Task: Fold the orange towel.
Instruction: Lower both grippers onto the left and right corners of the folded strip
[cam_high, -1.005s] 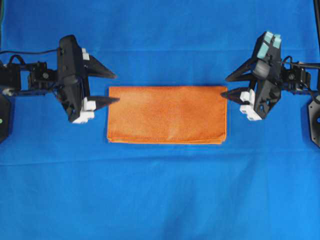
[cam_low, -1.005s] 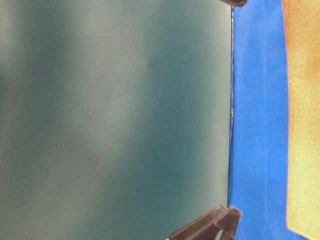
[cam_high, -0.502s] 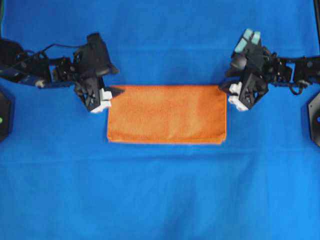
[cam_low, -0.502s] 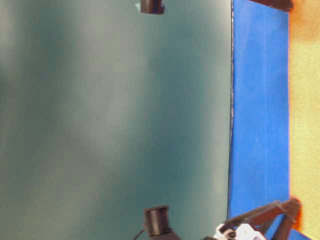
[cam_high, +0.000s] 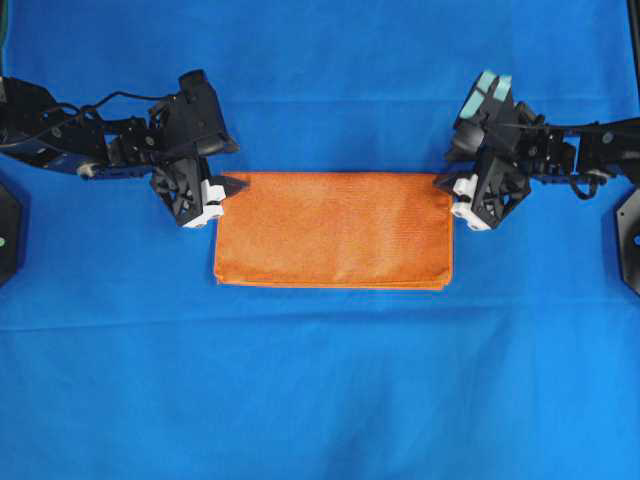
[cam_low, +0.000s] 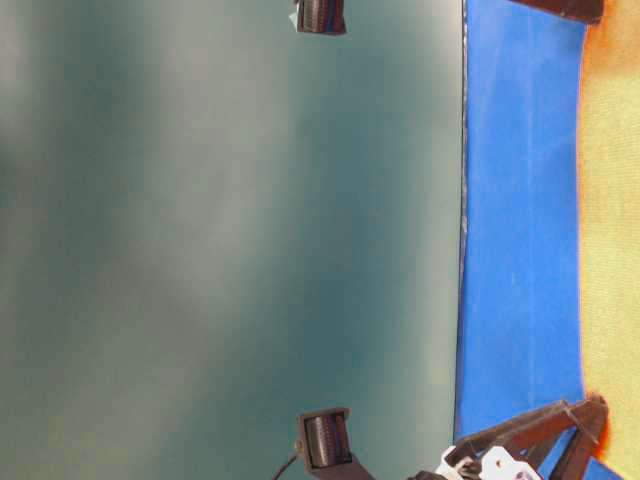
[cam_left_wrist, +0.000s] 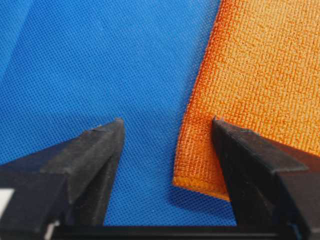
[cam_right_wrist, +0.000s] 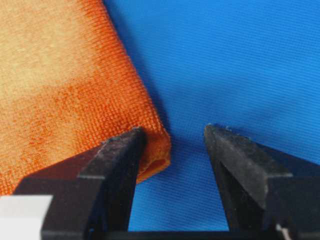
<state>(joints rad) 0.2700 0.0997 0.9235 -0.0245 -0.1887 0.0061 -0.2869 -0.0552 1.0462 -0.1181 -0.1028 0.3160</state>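
The orange towel (cam_high: 333, 230) lies flat on the blue cloth (cam_high: 320, 380), folded into a wide rectangle. My left gripper (cam_high: 228, 186) is down at its far left corner, open. In the left wrist view the corner (cam_left_wrist: 200, 167) sits between the fingers of the left gripper (cam_left_wrist: 167, 122), with one finger (cam_left_wrist: 240, 150) over the towel. My right gripper (cam_high: 446, 185) is at the far right corner, open. In the right wrist view the doubled corner (cam_right_wrist: 156, 152) pokes into the gap of the right gripper (cam_right_wrist: 173, 130), beside the left finger (cam_right_wrist: 120, 150).
The blue cloth covers the whole table. Black arm bases (cam_high: 8, 235) (cam_high: 630, 240) stand at the left and right edges. The table-level view is turned sideways: towel (cam_low: 612, 230), blue cloth (cam_low: 520, 230) and a grey-green backdrop (cam_low: 230, 240).
Both grippers moved from beside the towel's short edges toward its far corners and dropped lower. The left jaws have narrowed a little.
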